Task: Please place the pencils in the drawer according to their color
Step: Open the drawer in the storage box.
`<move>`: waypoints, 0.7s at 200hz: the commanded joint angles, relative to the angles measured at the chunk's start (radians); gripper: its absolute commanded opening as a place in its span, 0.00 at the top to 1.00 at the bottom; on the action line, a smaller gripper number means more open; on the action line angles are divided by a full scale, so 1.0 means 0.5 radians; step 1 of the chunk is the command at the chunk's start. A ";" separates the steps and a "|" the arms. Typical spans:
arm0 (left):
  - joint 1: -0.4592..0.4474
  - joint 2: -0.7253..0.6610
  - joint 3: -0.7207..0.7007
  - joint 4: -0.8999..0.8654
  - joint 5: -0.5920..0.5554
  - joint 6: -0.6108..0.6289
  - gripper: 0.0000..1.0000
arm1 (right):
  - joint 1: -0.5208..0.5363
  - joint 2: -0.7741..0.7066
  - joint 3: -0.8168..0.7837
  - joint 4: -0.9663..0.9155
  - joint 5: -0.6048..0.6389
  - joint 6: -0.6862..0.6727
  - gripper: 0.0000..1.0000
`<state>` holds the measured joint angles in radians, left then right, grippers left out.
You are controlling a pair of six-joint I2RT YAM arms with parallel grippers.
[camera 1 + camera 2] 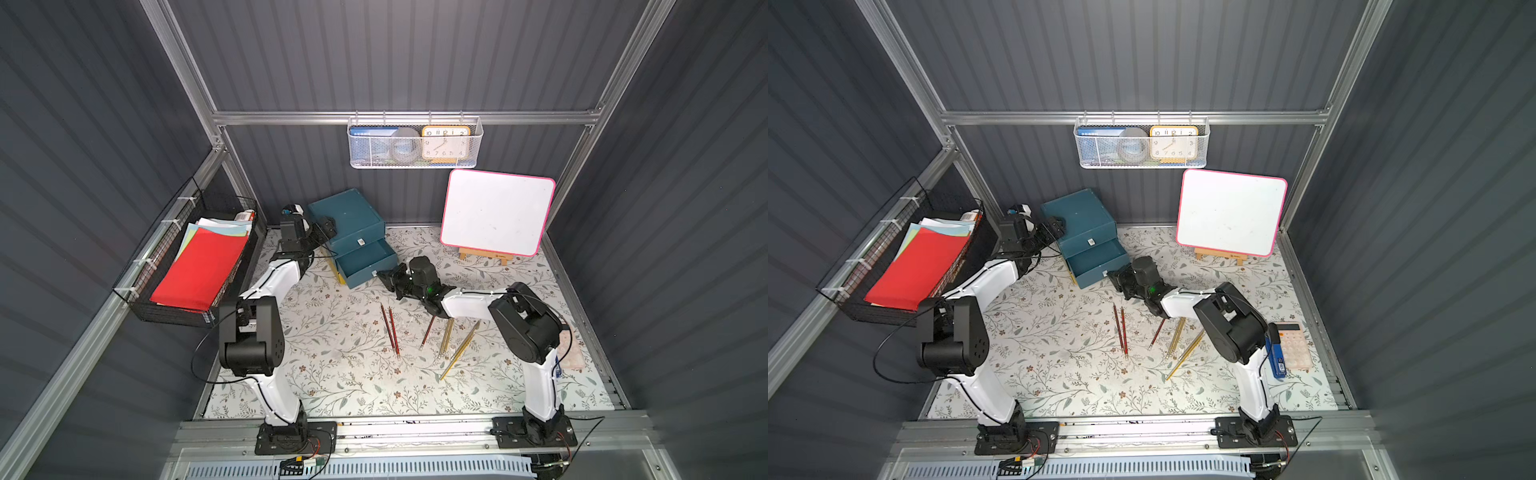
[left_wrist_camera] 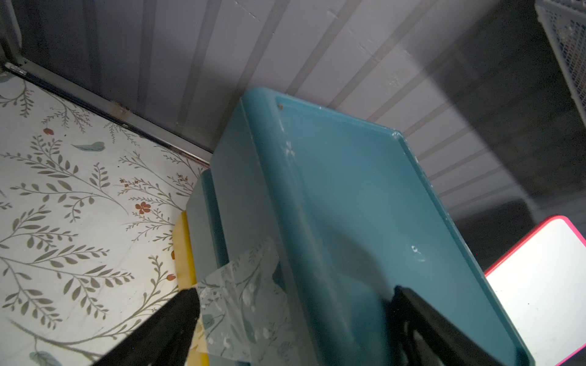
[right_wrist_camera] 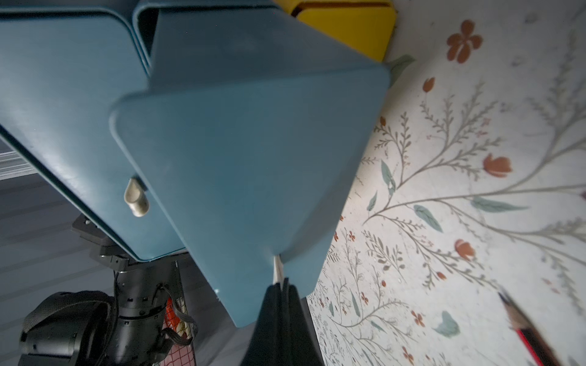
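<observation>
Pencils (image 1: 428,331) lie loose on the floral table (image 1: 332,374), right of centre in both top views: dark red pencils (image 1: 390,331) to the left, gold-yellow pencils (image 1: 446,338) to the right. Just above them, the right gripper (image 1: 380,274) is pressed together on the pale pull (image 3: 277,269) of the open lower drawer (image 1: 368,277). The left gripper (image 2: 295,290) is spread across a corner of the teal cabinet (image 1: 345,212).

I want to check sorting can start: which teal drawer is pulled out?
The lower drawer, its inside showing, the right gripper shut on its knob; the upper drawer sits flush.
</observation>
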<state>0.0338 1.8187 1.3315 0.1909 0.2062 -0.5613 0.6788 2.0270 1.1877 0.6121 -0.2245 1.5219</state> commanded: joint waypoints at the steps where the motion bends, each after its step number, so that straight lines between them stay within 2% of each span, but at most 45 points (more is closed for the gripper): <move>1: 0.003 0.006 -0.071 -0.121 0.008 0.040 0.00 | 0.001 -0.082 -0.078 0.046 -0.023 -0.025 1.00; 78: 0.003 -0.001 -0.094 -0.100 0.007 0.028 0.00 | -0.002 -0.214 -0.311 0.095 -0.025 -0.019 1.00; 140: 0.003 -0.004 -0.107 -0.072 0.004 0.009 0.00 | -0.002 -0.246 -0.381 0.104 -0.062 -0.013 1.00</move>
<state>0.0372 1.8183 1.3148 0.2226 0.2127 -0.5663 0.6788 1.9221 1.0130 0.6468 -0.2283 1.5223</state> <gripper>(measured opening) 0.994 0.038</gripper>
